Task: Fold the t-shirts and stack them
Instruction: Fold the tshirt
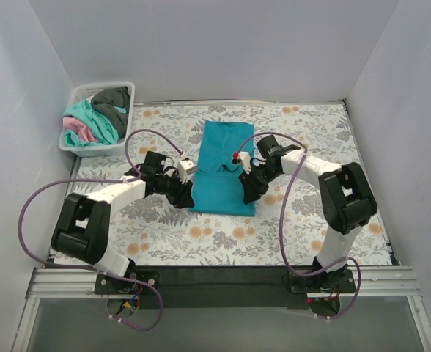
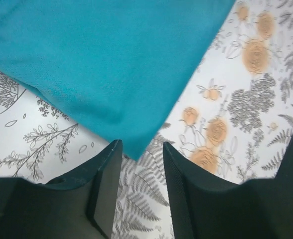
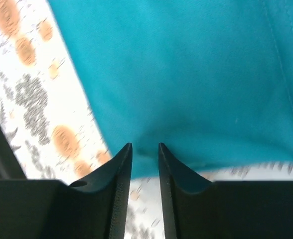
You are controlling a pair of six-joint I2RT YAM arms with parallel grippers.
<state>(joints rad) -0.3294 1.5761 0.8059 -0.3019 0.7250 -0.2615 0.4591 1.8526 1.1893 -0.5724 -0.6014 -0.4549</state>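
Note:
A deep teal-blue t-shirt (image 1: pixel 226 165) lies flat on the floral table cover, folded into a long rectangle. My left gripper (image 1: pixel 185 196) is at its near left corner. In the left wrist view the left gripper (image 2: pixel 141 144) is open, and the shirt's corner (image 2: pixel 111 69) points into the gap at the fingertips. My right gripper (image 1: pixel 247 193) is at the near right corner. In the right wrist view the right gripper (image 3: pixel 144 145) stands narrowly open over the shirt's near hem (image 3: pixel 186 74), with the table showing between the fingers.
A white basket (image 1: pixel 78 147) at the far left holds mint-green (image 1: pixel 91 121), pink (image 1: pixel 76 132) and dark grey (image 1: pixel 113 103) shirts in a heap. White walls close in the table on three sides. Purple cables loop from both arms.

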